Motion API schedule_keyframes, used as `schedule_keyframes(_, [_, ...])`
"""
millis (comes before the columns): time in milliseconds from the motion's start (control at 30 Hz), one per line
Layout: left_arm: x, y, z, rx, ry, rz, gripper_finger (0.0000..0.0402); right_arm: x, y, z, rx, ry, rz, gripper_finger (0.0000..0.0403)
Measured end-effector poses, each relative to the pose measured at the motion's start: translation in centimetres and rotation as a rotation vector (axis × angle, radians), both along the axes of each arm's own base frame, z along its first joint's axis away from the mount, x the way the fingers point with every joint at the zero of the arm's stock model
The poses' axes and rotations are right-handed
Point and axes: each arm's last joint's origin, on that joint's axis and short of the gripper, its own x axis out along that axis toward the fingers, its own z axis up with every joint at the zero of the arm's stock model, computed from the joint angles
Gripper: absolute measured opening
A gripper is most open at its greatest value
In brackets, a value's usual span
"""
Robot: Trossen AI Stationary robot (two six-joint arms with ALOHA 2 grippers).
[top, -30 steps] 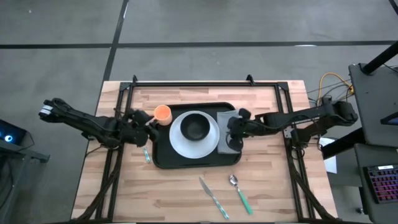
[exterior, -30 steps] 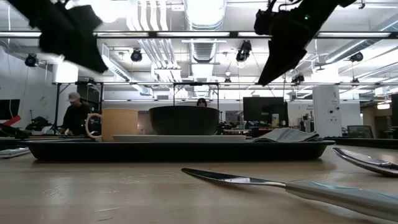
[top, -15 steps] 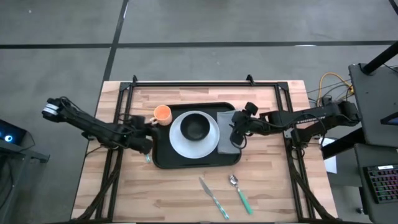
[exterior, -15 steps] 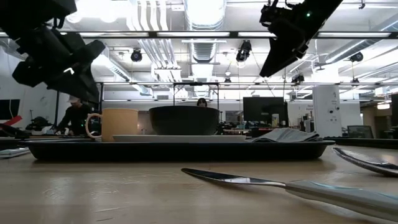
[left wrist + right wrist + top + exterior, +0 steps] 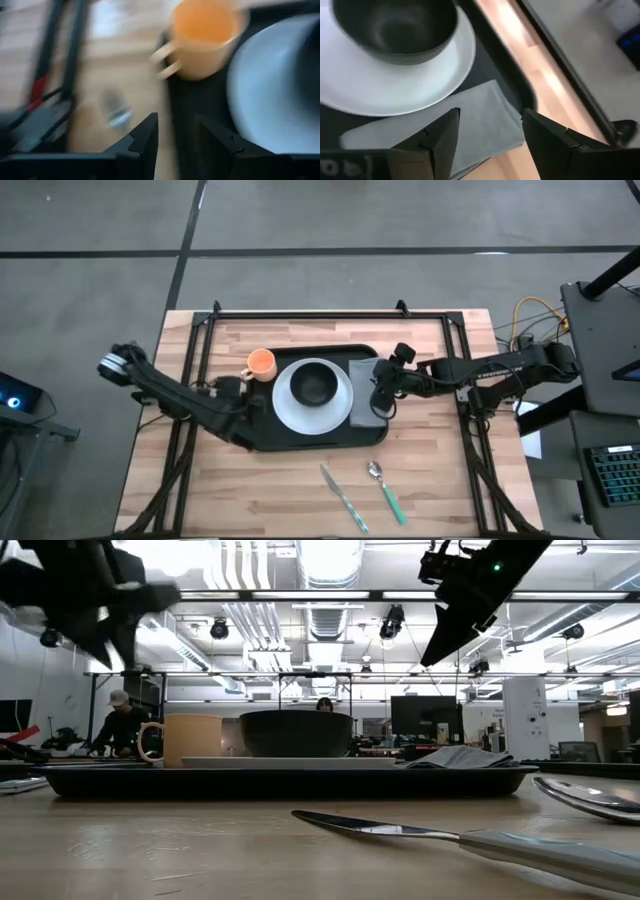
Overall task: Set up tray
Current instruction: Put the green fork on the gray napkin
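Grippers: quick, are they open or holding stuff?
Left gripper: part open, empty, by the tray edge.
Right gripper: open, empty, above the napkin.

On the surface point(image 5: 300, 480) the tray point(image 5: 262, 435) carries a plate point(image 5: 285, 405) with a bowl point(image 5: 316, 385) on it, a mug point(image 5: 261, 362) on its left, a napkin point(image 5: 361, 380) on its right, and a knife point(image 5: 343, 497) and spoon point(image 5: 385, 489) before it.
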Motion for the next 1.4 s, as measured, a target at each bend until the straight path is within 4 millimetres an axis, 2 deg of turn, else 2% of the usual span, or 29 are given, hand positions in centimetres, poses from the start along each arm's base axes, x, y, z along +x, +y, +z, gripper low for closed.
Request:
schedule_keyframes(133, [0.9, -1.0, -1.9, -0.085, 0.172, 0.166, 0.0106, 0.0, -0.2, 0.0, -0.023, -0.002, -0.017, 0.0206])
schedule_keyframes(300, [1.9, -1.7, -3.5, -0.116, 0.156, 0.229, 0.0106, 0.0, -0.2, 0.1, -0.026, -0.001, -0.013, 0.0206])
schedule_keyframes(533, [1.9, -0.9, -4.6, -0.108, 0.153, 0.287, 0.0106, 0.0, -0.2, 0.1, -0.051, 0.024, 0.02, 0.0206])
schedule_keyframes(733, [1.8, -0.4, -4.8, 0.069, 0.076, 0.167, 0.0106, 0.0, -0.2, 0.1, -0.084, 0.057, 0.064, 0.0206])
schedule_keyframes(867, [2.4, -0.3, -4.4, 0.073, 0.044, 0.145, 0.0106, 0.1, -0.3, 0.1, -0.091, 0.058, 0.072, 0.0206])
schedule_keyframes(1000, [2.7, -0.1, -4.2, 0.065, 0.094, 0.083, 0.0106, 0.1, -0.3, 0.1, -0.09, 0.055, 0.07, 0.0206])
schedule_keyframes(1033, [2.6, -0.2, -4.2, 0.057, 0.096, 0.088, 0.0106, 0.1, -0.3, 0.1, -0.092, 0.057, 0.073, 0.0206])
schedule_keyframes(1200, [1.7, 0.0, -5.0, -0.009, 0.006, 0.358, 0.0106, 0.1, -0.3, 0.1, -0.092, 0.06, 0.079, 0.0206])
schedule_keyframes(1400, [0.1, 0.2, -8.6, -0.093, 0.007, 0.415, 0.0106, 0.1, -0.3, 0.1, -0.093, 0.061, 0.08, 0.0206])
